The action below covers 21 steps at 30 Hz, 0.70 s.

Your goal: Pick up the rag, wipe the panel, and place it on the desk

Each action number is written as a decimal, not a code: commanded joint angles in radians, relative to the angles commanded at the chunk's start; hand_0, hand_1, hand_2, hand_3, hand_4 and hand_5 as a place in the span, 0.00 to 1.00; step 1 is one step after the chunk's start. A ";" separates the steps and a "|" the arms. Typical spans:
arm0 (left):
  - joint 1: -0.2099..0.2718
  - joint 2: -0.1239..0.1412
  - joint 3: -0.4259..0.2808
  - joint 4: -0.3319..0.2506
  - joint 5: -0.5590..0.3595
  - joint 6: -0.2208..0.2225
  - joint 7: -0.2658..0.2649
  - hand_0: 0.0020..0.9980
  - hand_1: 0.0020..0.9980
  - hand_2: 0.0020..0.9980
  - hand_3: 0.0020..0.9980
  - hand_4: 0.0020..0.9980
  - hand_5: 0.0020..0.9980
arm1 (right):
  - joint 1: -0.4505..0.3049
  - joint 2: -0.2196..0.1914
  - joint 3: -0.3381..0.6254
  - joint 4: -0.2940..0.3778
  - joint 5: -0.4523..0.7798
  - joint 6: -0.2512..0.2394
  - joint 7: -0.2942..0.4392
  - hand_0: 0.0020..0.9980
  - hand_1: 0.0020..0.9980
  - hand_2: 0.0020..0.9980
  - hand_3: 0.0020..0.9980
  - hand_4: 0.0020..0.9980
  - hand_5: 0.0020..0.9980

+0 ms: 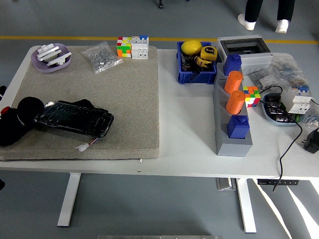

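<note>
— Where's the robot's left hand (pixel 5 117)?
— At nine o'clock, raised off the mat (pixel 124 94), its fingers out of view; whether they are spread or curled, I cannot tell.
— And the rag (pixel 22 122)?
— A black bundle touching the panel's (pixel 75 118) left end.
— Right hand?
— Out of sight.

Only a sliver of the robot's black left arm (pixel 2 91) shows at the picture's left edge, low beside the table. Its hand cannot be made out. The right arm is out of view.
</note>
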 joint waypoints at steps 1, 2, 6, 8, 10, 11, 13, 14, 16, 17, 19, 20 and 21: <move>0.003 0.002 0.002 -0.003 0.006 0.001 0.001 0.66 0.65 0.60 0.56 0.91 0.18 | 0.000 0.000 0.000 0.000 0.000 0.000 0.000 0.77 0.61 0.67 0.57 0.98 0.47; 0.005 0.004 0.003 -0.004 0.011 0.001 0.001 0.66 0.65 0.60 0.57 0.91 0.19 | 0.000 0.000 -0.001 0.000 0.001 0.000 0.000 0.77 0.61 0.67 0.57 0.98 0.47; 0.010 0.008 0.004 -0.002 0.033 0.003 0.003 0.66 0.65 0.60 0.57 0.91 0.19 | 0.002 -0.001 -0.002 0.001 0.001 0.000 0.000 0.77 0.61 0.67 0.57 0.98 0.47; 0.013 0.008 -0.003 -0.003 0.052 0.006 0.004 0.66 0.65 0.59 0.56 0.91 0.19 | 0.005 -0.001 -0.004 0.000 0.000 -0.001 0.001 0.77 0.61 0.67 0.57 0.97 0.47; 0.014 0.009 -0.011 -0.004 0.074 0.010 0.007 0.66 0.65 0.59 0.56 0.91 0.19 | 0.009 -0.002 -0.013 -0.001 0.003 -0.001 0.001 0.77 0.61 0.67 0.57 0.97 0.47; 0.015 0.010 -0.017 -0.005 0.090 0.012 0.008 0.66 0.65 0.59 0.56 0.91 0.19 | 0.012 -0.002 -0.016 -0.003 0.004 -0.001 0.001 0.77 0.61 0.67 0.57 0.97 0.47; 0.016 0.009 -0.023 -0.007 0.108 0.014 0.009 0.66 0.65 0.59 0.56 0.91 0.19 | 0.014 -0.003 -0.018 -0.005 0.007 -0.002 0.001 0.77 0.61 0.67 0.57 0.97 0.47; 0.017 0.008 -0.025 -0.009 0.116 0.016 0.009 0.67 0.64 0.59 0.57 0.90 0.19 | 0.014 -0.004 -0.021 -0.005 0.010 -0.002 0.000 0.77 0.61 0.67 0.56 0.97 0.47; 0.017 0.006 -0.027 -0.015 0.135 0.017 0.010 0.67 0.64 0.59 0.57 0.90 0.19 | 0.014 -0.006 -0.031 -0.005 0.017 -0.002 0.000 0.77 0.61 0.67 0.56 0.97 0.47; 0.017 0.006 -0.028 -0.016 0.145 0.018 0.011 0.67 0.64 0.59 0.57 0.90 0.19 | 0.014 -0.007 -0.035 -0.006 0.020 -0.002 0.000 0.77 0.61 0.67 0.56 0.97 0.47; 0.016 0.009 -0.027 -0.017 0.153 0.019 0.012 0.67 0.64 0.59 0.57 0.90 0.19 | 0.014 -0.007 -0.043 -0.008 0.025 -0.002 -0.001 0.77 0.61 0.67 0.56 0.97 0.47; 0.015 0.010 -0.026 -0.017 0.154 0.019 0.012 0.67 0.64 0.60 0.57 0.88 0.20 | 0.014 -0.006 -0.046 -0.008 0.026 -0.002 -0.001 0.77 0.61 0.67 0.57 0.97 0.47; 0.015 0.013 -0.025 -0.017 0.154 0.019 0.012 0.67 0.64 0.60 0.57 0.88 0.20 | 0.014 -0.006 -0.047 -0.009 0.028 -0.002 -0.001 0.77 0.61 0.67 0.57 0.97 0.47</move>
